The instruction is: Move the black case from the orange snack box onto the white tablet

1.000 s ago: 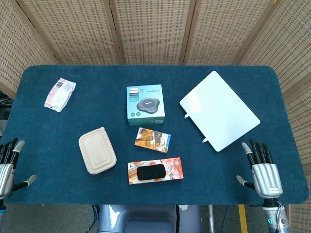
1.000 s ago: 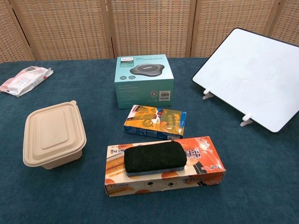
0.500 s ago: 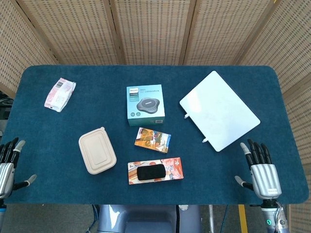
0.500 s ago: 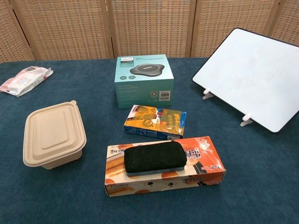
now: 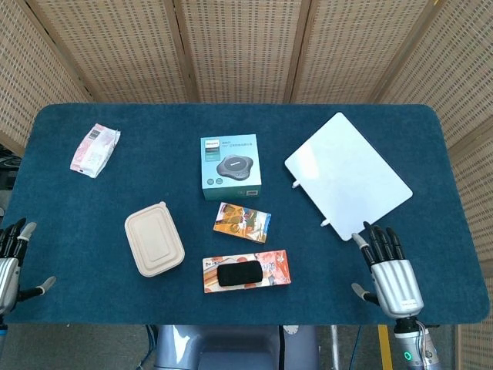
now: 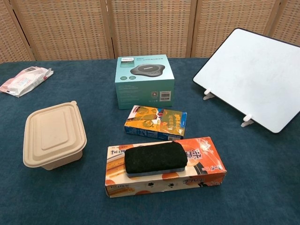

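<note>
The black case (image 5: 239,273) (image 6: 155,158) lies flat on top of the orange snack box (image 5: 279,266) (image 6: 205,166) near the table's front edge. The white tablet (image 5: 347,175) (image 6: 252,77) sits at the right on small white feet, nothing on it. My right hand (image 5: 390,272) hovers at the front right, fingers spread, holding nothing, well right of the snack box. My left hand (image 5: 8,264) is at the far left edge, fingers apart and empty. Neither hand shows in the chest view.
A teal speaker box (image 5: 230,166) stands mid-table, with a small colourful carton (image 5: 242,222) in front of it. A beige lidded food container (image 5: 154,239) is left of the snack box. A pink-white packet (image 5: 95,149) lies at the far left back.
My right hand has slid leftward and slightly toward the snack box. The left hand has stayed almost still at the frame edge. The objects have not moved.
</note>
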`<control>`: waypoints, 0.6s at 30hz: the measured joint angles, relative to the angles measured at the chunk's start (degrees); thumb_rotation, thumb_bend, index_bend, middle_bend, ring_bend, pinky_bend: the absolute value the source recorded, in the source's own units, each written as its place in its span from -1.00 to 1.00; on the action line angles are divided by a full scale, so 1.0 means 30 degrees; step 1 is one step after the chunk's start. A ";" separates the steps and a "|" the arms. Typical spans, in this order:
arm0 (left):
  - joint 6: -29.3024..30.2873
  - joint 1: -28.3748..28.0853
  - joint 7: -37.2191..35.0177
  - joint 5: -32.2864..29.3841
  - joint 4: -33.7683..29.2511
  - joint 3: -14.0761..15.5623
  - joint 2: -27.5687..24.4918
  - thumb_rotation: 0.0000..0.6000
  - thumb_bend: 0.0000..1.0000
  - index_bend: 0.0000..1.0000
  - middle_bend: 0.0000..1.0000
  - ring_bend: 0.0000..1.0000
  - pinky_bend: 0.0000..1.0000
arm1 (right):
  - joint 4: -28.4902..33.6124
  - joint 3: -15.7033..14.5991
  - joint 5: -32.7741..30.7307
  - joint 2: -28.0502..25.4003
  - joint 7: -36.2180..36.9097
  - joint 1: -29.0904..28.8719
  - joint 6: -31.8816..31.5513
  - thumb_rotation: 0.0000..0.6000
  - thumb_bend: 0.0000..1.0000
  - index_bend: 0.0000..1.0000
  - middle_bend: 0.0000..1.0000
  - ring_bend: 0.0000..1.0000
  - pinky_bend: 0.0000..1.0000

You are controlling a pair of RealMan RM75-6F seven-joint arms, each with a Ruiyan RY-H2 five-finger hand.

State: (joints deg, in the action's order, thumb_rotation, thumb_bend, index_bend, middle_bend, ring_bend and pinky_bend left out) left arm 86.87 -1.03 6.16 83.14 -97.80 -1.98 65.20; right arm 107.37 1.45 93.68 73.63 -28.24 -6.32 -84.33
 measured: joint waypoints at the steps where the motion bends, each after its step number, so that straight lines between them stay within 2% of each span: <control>1: 0.0003 0.0002 -0.0043 -0.0011 0.0008 -0.0011 -0.0013 1.00 -0.68 -1.00 -1.00 -1.00 -1.00 | 0.0367 -0.0002 0.0015 -0.0033 -0.0436 -0.0065 0.0146 1.00 -0.99 -0.70 -1.00 -1.00 -1.00; 9: 0.0292 0.0107 -0.0255 0.0231 -0.0034 0.0013 -0.0126 1.00 -0.68 -1.00 -1.00 -1.00 -1.00 | 0.3217 -0.0100 -0.0364 0.0167 -0.3513 -0.0753 0.1959 1.00 -0.94 -0.66 -1.00 -1.00 -1.00; 13: 0.0344 0.0128 -0.0339 0.0260 -0.0031 0.0007 -0.0150 1.00 -0.68 -1.00 -1.00 -1.00 -1.00 | 0.3860 -0.0184 -0.0855 0.0435 -0.3779 -0.1169 0.2894 1.00 -0.94 -0.64 -1.00 -1.00 -1.00; 18: 0.0252 0.0094 -0.0366 0.0199 0.0026 -0.0013 -0.0135 1.00 -0.68 -1.00 -1.00 -1.00 -1.00 | 0.3915 -0.0325 -0.0960 0.0534 -0.3004 -0.1429 0.3330 1.00 -0.94 -0.64 -1.00 -1.00 -1.00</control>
State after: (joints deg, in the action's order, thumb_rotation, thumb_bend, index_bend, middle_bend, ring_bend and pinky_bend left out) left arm 87.63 -0.75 5.07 83.74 -97.72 -2.01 64.80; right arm 119.12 0.48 90.80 75.23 -37.25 -10.61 -74.34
